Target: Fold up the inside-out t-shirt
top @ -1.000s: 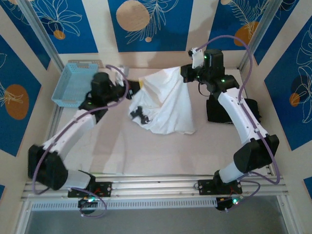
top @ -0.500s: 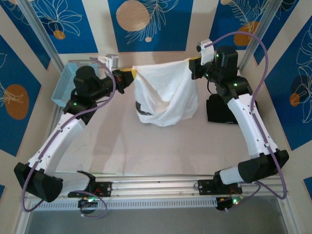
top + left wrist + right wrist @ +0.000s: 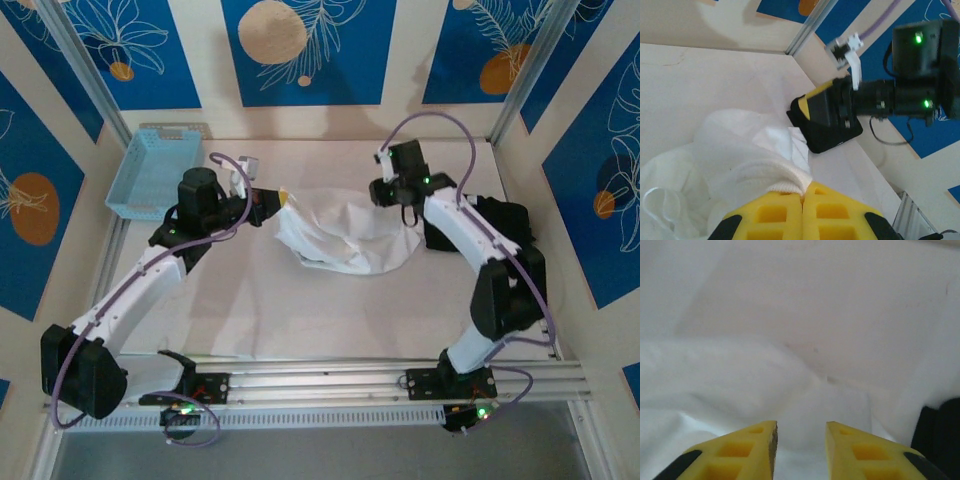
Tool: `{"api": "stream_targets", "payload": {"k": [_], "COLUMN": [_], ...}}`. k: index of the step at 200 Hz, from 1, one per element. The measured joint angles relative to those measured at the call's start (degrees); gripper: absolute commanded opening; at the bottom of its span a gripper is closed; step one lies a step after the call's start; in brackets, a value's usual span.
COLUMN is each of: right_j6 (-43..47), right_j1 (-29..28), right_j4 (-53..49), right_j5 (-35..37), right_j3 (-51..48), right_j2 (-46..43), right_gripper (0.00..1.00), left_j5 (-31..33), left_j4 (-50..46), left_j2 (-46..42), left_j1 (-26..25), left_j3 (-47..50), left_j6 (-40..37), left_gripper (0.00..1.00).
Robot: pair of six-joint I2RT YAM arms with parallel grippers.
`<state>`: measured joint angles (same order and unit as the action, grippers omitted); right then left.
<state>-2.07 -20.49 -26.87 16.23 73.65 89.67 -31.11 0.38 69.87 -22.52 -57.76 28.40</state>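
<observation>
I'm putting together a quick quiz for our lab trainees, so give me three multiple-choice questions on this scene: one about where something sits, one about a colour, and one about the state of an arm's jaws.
1. Where does the light blue plastic basket sit?
A) far left corner of the table
B) on the white cotton t-shirt
C) by the right arm's base

2. What colour is the folded garment beside the right arm?
A) red
B) black
C) green

3. How do the right gripper's jaws stand?
A) shut on the basket
B) shut on the t-shirt
C) open, holding nothing

Answers: 1 A, it lies at the far left by the wall; 2 B, it is a black pile at the table's right edge; 3 C, the right wrist view shows a clear gap between them.
</observation>
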Motion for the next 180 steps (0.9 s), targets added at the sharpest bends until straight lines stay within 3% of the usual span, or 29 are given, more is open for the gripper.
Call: {"api": "stream_targets", "payload": {"k": [24, 42, 81, 91, 110, 119, 137, 149, 163, 180], "right_j6": [1.3, 1.5, 1.6, 1.9, 2.4, 2.4, 2.3, 2.3, 1.5, -1.9], "right_j1": [-7.4, -11.5, -12.1, -11.8, -11.1, -10.5, -8.7, -6.8, -4.2, -0.9], "right_j4": [6.7, 11.3, 17.2, 18.6, 21.2, 22.3, 23.4, 23.4, 22.8, 21.2], "right_j5": [-4.5, -6.4, -6.6, -6.6, -7.1, -7.4, -8.5, -10.3, -15.1, -26.1], "right_j3": [-12.5, -17.7, -23.2, -23.3, -22.9, -22.4, -19.6, -17.0, -15.4, -14.9], "right_j2": [-11.3, -15.0, -11.3, -9.3, -5.7, -3.8, 0.9, 3.6, 3.5, -0.2], "right_gripper": [0.47, 0.49, 0.58, 0.65, 0.65, 0.6, 0.15, 0.0, 0.0, 0.0], "left_j5": [-0.3, -0.3, -0.4, -0.4, -0.4, -0.4, -0.1, 1.7, 7.0, 16.5], "left_j4": [0.0, -0.1, -1.0, -1.2, -1.4, -1.5, -1.9, -2.7, -4.6, -7.0], "left_j2": [-0.6, -0.8, -1.4, -1.6, -1.7, -1.8, -2.3, -3.3, -5.1, -6.8], "left_j1": [0.0, 0.0, 0.0, 0.0, 0.0, 0.0, 0.0, 0.0, 0.0, 0.0], "left_j3": [0.3, 0.4, 0.4, 0.4, 0.4, 0.4, 0.4, 0.8, 1.9, 4.1], "left_j6": [0.0, 0.0, 0.0, 0.0, 0.0, -0.1, -0.4, -0.9, -2.0, -3.9], "left_gripper": [0.0, 0.0, 0.0, 0.0, 0.0, 0.0, 0.0, 0.0, 0.0, 0.0]}}
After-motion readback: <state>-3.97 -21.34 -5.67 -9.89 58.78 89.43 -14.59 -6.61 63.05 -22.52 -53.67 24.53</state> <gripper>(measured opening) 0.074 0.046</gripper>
